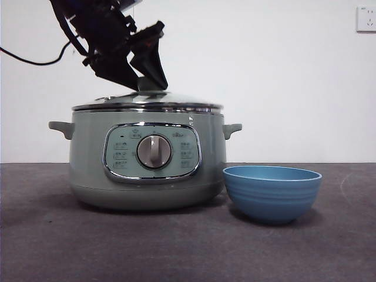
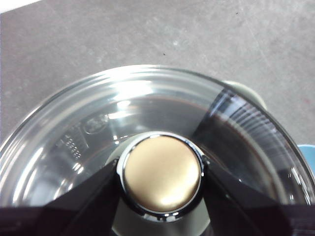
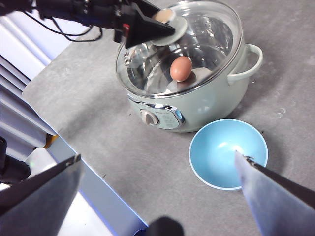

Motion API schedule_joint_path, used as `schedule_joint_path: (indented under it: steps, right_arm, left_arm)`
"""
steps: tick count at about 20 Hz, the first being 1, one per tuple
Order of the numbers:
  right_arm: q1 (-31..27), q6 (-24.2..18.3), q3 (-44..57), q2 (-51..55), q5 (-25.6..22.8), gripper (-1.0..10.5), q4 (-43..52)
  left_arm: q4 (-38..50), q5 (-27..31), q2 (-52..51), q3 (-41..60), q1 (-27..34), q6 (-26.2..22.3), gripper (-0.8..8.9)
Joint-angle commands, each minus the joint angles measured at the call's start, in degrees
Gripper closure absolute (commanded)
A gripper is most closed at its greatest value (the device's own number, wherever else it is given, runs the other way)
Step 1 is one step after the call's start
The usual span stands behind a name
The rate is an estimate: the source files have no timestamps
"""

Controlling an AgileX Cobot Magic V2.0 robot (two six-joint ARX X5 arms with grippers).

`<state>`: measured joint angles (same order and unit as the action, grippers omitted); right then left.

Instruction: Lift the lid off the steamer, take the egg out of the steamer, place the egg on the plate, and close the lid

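The pale green steamer stands left of centre with its glass lid resting on it. My left gripper comes down from the upper left and is shut on the lid's knob, one jaw on each side. Through the lid the brown egg shows inside the steamer. The blue plate stands empty just right of the steamer. My right gripper hangs high above the table's near side with its jaws wide open and empty, over the plate.
The dark grey table runs to a white wall with a socket at the upper right. A black cable trails from the left arm. The table's edge drops off on the control panel's side.
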<state>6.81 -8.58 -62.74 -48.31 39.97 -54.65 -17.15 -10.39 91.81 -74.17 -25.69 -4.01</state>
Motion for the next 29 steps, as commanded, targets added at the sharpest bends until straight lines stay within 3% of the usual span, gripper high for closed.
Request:
schedule_joint_path:
  steps: [1,8,13,20,22,26,29]
  right_arm:
    - [0.2,0.1,-0.2,-0.1,0.0,3.8,0.3]
    - [0.5,2.8,-0.2,-3.6,0.2,3.8,7.5]
    - [6.7,8.2,-0.2,-9.9,-1.2,3.8,19.9]
    - [20.5,11.5,-2.8,-24.5,-15.9,3.8,33.3]
    - [24.3,10.9,-7.3,-30.6,-20.8,3.8,33.2]
    - [28.8,9.9,-19.7,-43.9,-26.0,3.8,30.9]
    - [31.2,6.4,-30.1,-54.3,-31.3,3.8,26.7]
  left_arm:
    - [0.2,-0.4,-2.9,-4.0,-0.2,-0.1,8.22]
    - [-8.5,0.0,-10.2,-9.5,-0.2,0.0,8.22]
    - [-15.2,3.0,-21.7,-9.5,-0.1,0.1,8.22]
    - [-27.4,7.6,-36.0,-9.5,-0.1,0.1,8.22]
    - [-29.9,9.4,-38.9,-9.5,-0.1,0.1,8.22]
    - [-33.2,10.4,-42.4,-9.5,-0.1,0.1,8.22]
    - [-33.9,10.4,-43.8,-9.5,-0.1,0.2,8.22]
